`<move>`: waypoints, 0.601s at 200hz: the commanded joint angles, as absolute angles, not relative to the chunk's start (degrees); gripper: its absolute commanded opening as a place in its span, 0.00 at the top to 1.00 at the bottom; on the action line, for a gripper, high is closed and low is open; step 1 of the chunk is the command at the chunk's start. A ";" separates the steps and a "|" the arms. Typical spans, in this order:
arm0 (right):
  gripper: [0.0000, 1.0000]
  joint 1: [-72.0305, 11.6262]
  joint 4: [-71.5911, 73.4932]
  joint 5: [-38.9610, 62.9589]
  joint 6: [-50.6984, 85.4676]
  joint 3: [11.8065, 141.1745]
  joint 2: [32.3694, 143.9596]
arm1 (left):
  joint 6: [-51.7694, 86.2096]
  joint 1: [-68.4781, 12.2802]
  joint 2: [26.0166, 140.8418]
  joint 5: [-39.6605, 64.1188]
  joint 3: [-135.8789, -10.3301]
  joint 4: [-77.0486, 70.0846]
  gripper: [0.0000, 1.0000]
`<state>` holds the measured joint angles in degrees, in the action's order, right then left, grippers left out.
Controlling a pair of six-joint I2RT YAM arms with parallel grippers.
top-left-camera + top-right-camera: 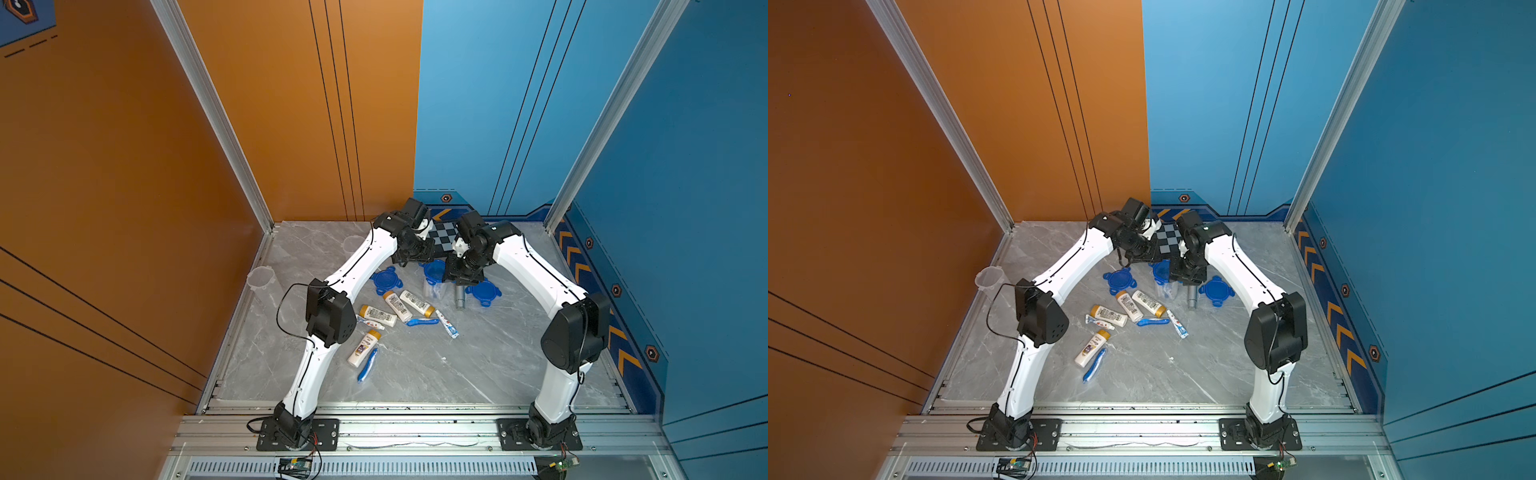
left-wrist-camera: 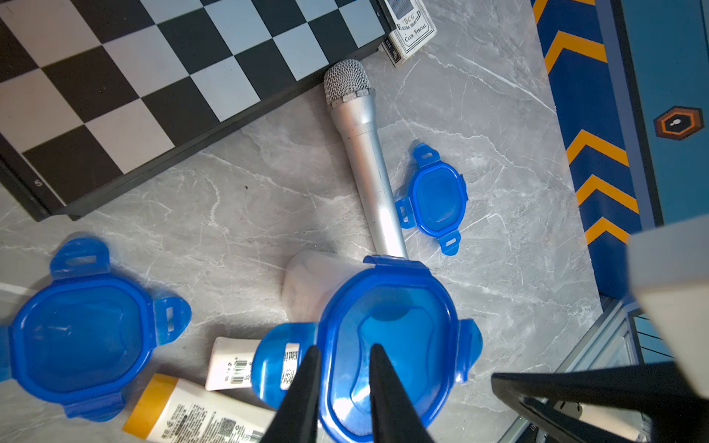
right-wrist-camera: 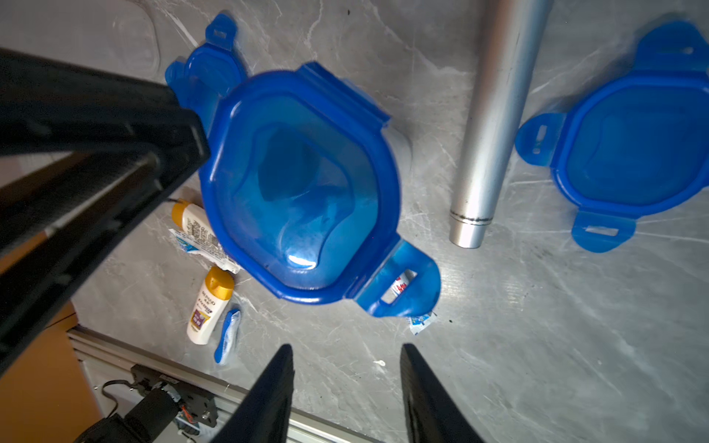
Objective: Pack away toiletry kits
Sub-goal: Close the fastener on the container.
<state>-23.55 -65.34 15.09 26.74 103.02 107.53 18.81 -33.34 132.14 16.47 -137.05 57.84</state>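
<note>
In both top views the lidded cup (image 1: 432,287) (image 1: 1165,287) stands just below mid-frame; bare table (image 1: 478,365) lies open lower right. Left wrist: left gripper (image 2: 344,346) straddles the lid (image 2: 387,330) rim, grip unclear. Right wrist: right gripper (image 3: 346,348) gapes empty near the lid's tab.

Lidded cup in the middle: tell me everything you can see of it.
Tall clear plastic cup, upright on the marble table, between two loose lids and beside the lying microphone; whether cup and microphone touch is unclear. A translucent blue lid sits on it: one tab looks folded down, at least one flares out unlatched. Something blue and white shows faintly through the wall. The left gripper hangs over the lid's rim, jaws narrowly apart; contact cannot be told.
</note>
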 commanded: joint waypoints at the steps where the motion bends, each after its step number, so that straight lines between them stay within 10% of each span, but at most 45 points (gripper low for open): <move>1: 0.52 -23.04 -69.61 10.53 23.73 105.41 109.35 | 17.92 -33.55 131.58 16.34 -136.97 57.45 0.75; 120: 0.52 -19.37 -72.25 7.11 20.35 110.32 113.97 | 18.37 -33.65 131.02 16.10 -137.28 57.23 0.75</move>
